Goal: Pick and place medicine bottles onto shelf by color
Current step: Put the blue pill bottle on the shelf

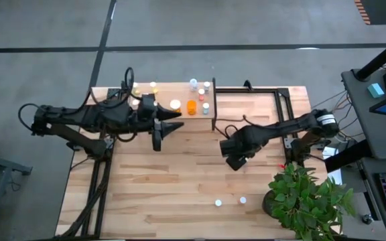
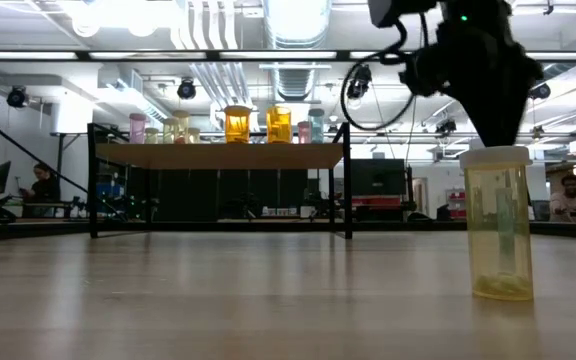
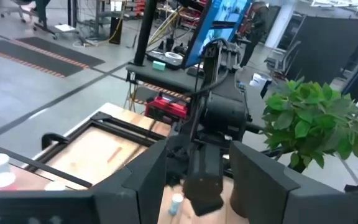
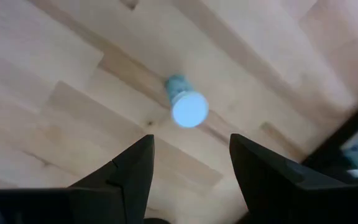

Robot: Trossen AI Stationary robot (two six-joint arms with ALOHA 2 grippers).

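On the plank table, shelf at far edge held sorted bottles, my left gripper idled spread beside it, my right gripper hung mid-table, fingers apart, over blue bottle, untouched.
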